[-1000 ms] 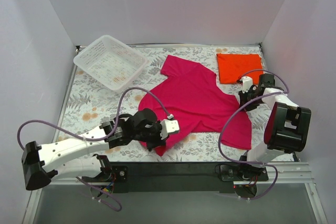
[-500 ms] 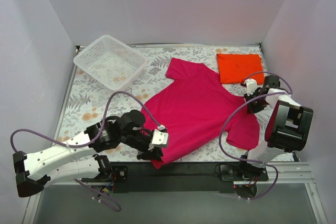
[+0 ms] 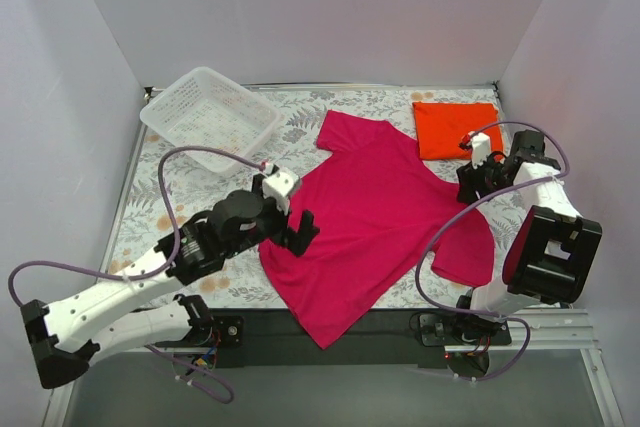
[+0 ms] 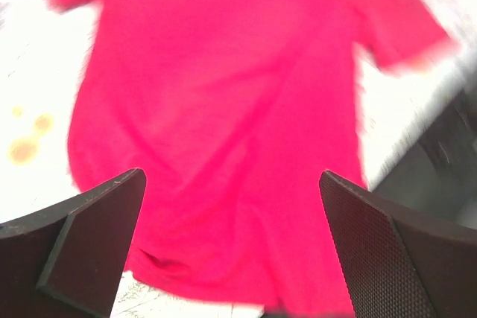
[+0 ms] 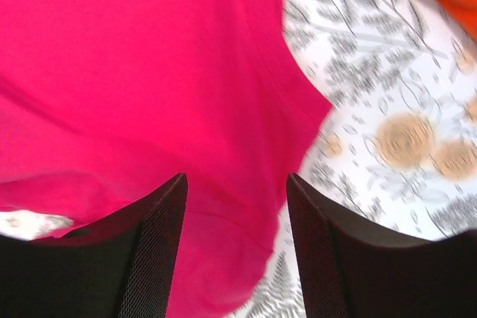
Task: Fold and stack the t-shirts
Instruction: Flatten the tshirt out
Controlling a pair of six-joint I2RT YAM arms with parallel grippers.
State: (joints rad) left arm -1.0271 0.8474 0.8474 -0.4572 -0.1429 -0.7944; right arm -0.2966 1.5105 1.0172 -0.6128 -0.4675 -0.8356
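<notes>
The magenta-pink cotton short-sleeved t-shirt (image 3: 375, 212) lies spread flat at centre of the floral-print table (image 3: 180, 197), hem overlapping the near edge. The orange-red cotton t-shirt (image 3: 457, 129), folded to a rectangle, sits far right, apart from it. L gripper (image 3: 300, 230): jaws wide apart above pink shirt's left side. R gripper (image 3: 468, 182): jaws apart over its right edge. White plastic mesh basket (image 3: 210, 117): far left.

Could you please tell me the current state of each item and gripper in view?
pink t-shirt: unfolded, spread out, its hem reaching past the table's near edge.
orange t-shirt: folded, lying at the far right corner.
basket: upright, nothing seen inside.
left gripper: open, holding nothing, over the pink t-shirt.
right gripper: open, holding nothing, over the pink t-shirt's sleeve edge.
</notes>
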